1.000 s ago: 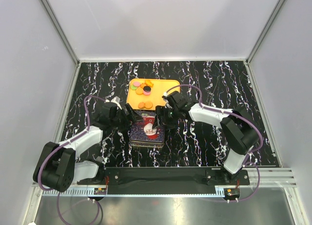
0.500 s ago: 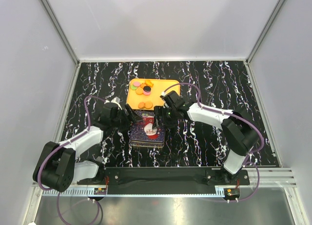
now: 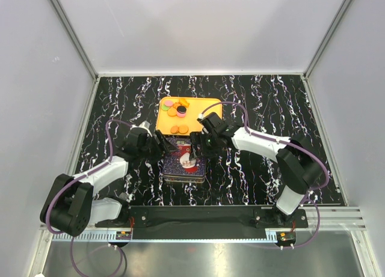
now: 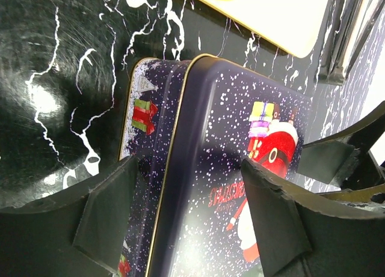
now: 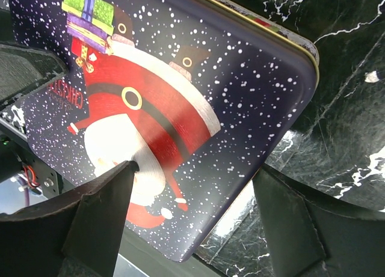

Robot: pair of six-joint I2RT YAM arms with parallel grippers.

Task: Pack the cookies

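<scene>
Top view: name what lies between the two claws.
The Santa tin: its far end sits between the left claw and the right claw, seen in the top view and both wrist views.

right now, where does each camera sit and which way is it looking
top external: above and behind the arms, looking down on the table, tray, cookies and tin; both arms show, with left gripper and right gripper.
left wrist: on the left arm, facing down past its fingers at the tin's lid.
right wrist: on the right arm, facing down past its fingers at the lid's Santa.
shared: all three see the tin.
</scene>
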